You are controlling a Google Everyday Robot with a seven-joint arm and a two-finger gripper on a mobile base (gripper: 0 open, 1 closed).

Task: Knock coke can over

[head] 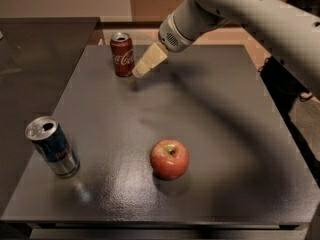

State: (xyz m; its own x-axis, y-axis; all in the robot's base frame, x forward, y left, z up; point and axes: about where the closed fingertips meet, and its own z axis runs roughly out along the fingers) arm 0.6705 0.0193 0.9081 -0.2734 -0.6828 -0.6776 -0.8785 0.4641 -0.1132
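I see the dark table [225,134] filling my view, and the arm [240,9] reaching in from the upper right. Near the front stand a blue-and-silver can [51,147] at the left and an apple [170,159] near the middle, both well clear of the work. The coke can [122,54] stands upright at the far left corner. The gripper [139,72] hangs just beside its right flank, wide open and holding nothing. I judge this the final approach; next I need a short sideways push against the can's upper half.
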